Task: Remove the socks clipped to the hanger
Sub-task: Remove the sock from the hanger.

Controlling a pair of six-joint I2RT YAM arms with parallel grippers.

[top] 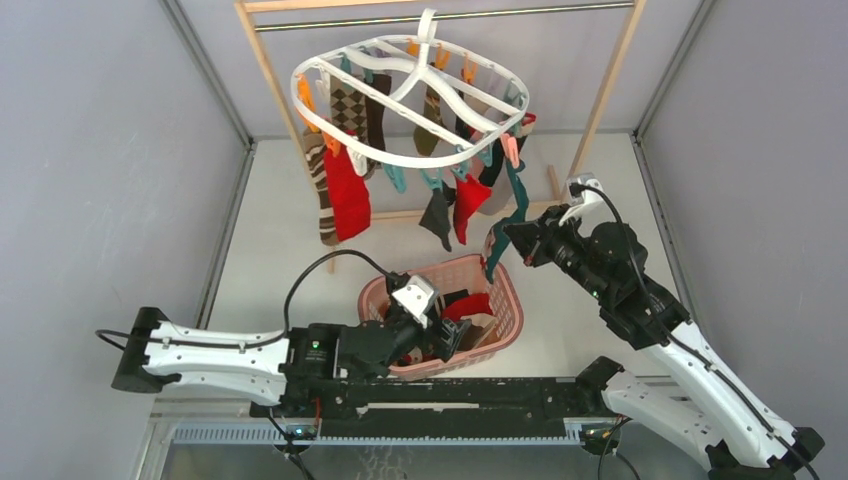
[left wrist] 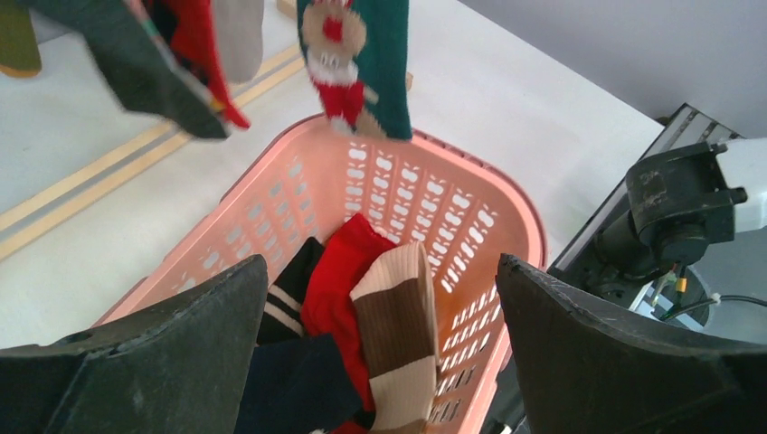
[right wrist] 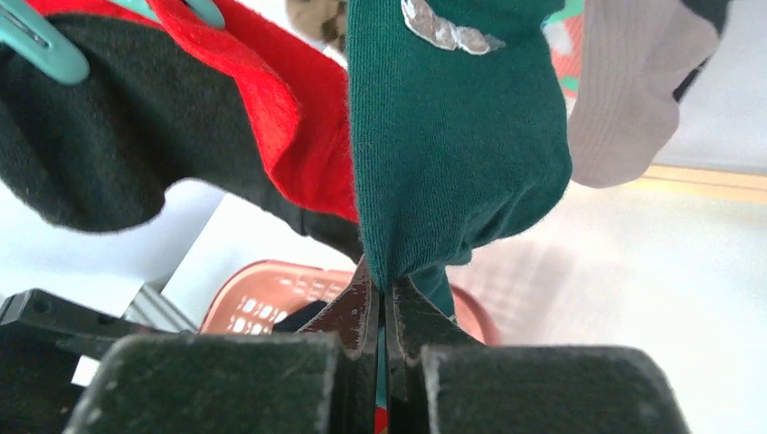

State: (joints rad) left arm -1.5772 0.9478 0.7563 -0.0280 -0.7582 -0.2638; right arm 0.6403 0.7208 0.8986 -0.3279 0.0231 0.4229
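Table [top: 270, 250]: 1 hanger [top: 430, 163], 1 basket [top: 513, 300], R tool [top: 499, 245] pinching sock [top: 517, 205].

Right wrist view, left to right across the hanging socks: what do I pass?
In order: black sock → red sock → dark green sock, its middle pinched in the shut right tool → pale sock.

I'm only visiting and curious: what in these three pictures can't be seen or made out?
Right wrist view: the top of the green sock, pinched in the right fingers, is cut off by the upper edge, so its clip does not show.
Left wrist view: the near end of the basket is hidden behind the open left fingers.
Top view: the socks at the back of the hanger overlap, so their number cannot be told.
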